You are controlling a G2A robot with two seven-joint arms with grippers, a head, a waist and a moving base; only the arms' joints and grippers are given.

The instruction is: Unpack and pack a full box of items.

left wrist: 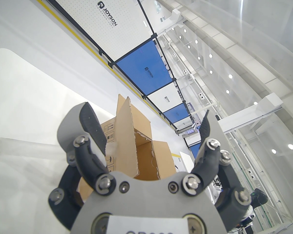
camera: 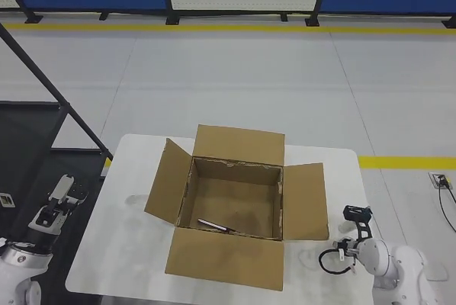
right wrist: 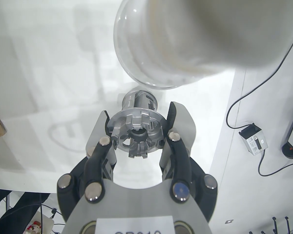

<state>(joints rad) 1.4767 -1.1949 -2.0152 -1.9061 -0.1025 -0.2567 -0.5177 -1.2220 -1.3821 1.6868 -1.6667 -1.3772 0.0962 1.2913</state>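
The cardboard box sits in the middle of the white counter with all four flaps folded out. From here I can make out one thin dark item lying on its floor against the near wall.

The right pincer is over the counter's near right corner, just beyond the box's right flap. It is clamped on a silvery metal part, a stubby cylinder with a toothed flange, and each finger presses on the flange rim. The left pincer hangs off the counter's left side, spread wide with nothing between its fingers, and it faces the box from well apart.

I'd guess the metal part is either about to be set down or headed back into the box. I can't tell which.

Either way, the worry is the grip. Only two narrow spots on a round, notched rim are held, so a jolt could let the piece twist or slip. Let go so close to the right edge, a cylinder like that could roll off onto the floor. If it goes to the box, the raised right flap lies in the path. Clipping it would shove the light carton across the counter or fold the flap over the opening.
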